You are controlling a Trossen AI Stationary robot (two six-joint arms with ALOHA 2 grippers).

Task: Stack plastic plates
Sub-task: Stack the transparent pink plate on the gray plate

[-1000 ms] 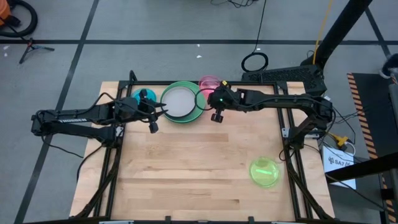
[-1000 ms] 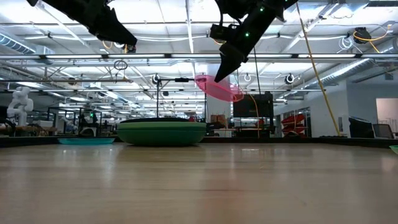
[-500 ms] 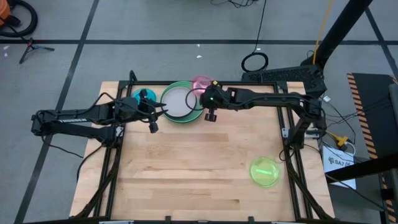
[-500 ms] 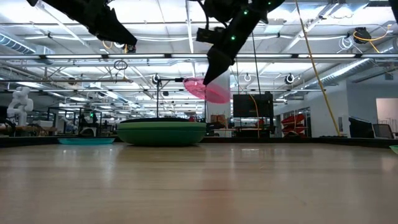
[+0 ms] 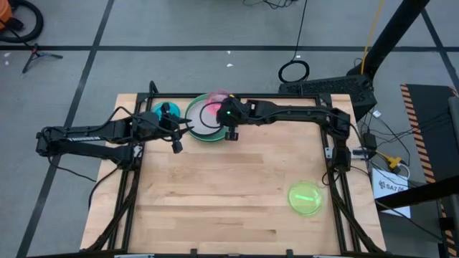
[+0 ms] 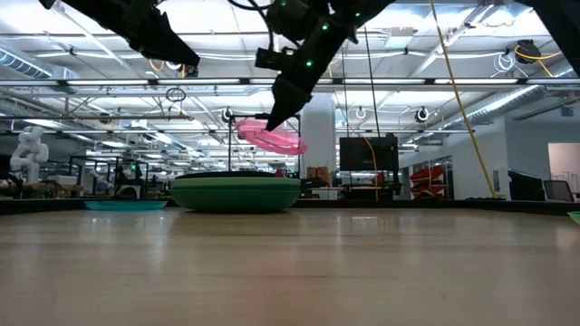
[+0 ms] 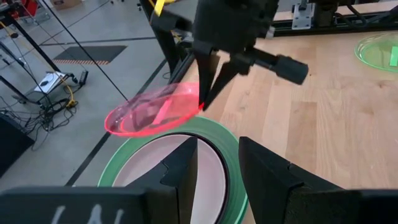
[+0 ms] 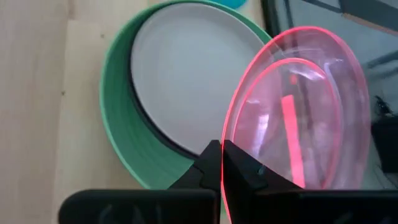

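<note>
A small translucent pink plate [image 5: 211, 107] [image 6: 269, 139] [image 8: 298, 118] hangs in my right gripper [image 5: 223, 113] [image 6: 271, 121], above the far right part of a stack [image 5: 206, 137] [image 6: 236, 193]. The stack is a grey plate [image 8: 186, 81] in dark and mint green ones [image 8: 118, 93], resting flat on the table. My left gripper [image 5: 188, 126] [image 7: 217, 155] hovers open just left of the stack. A blue plate [image 5: 158, 110] lies at the far left. A yellow-green plate [image 5: 306, 197] lies at the near right. My right gripper pinches the pink plate's rim [image 8: 225, 163] between its two fingers [image 7: 209, 87], on the edge that faces the table's near side. The fingers come from above, slanting down. The plate is lifted clear and tilted, hanging out toward the table's far side over the stack.
Black frame rails [image 5: 287, 95] run along the table's far edge behind the stack. The wide wooden middle and near part of the table [image 5: 222, 193] holds only the yellow-green plate.
My right gripper has carried the pink plate toward the table's left and slightly down, from beside the stack's right edge to over the stack. The plate has stayed pinched and tilted.
</note>
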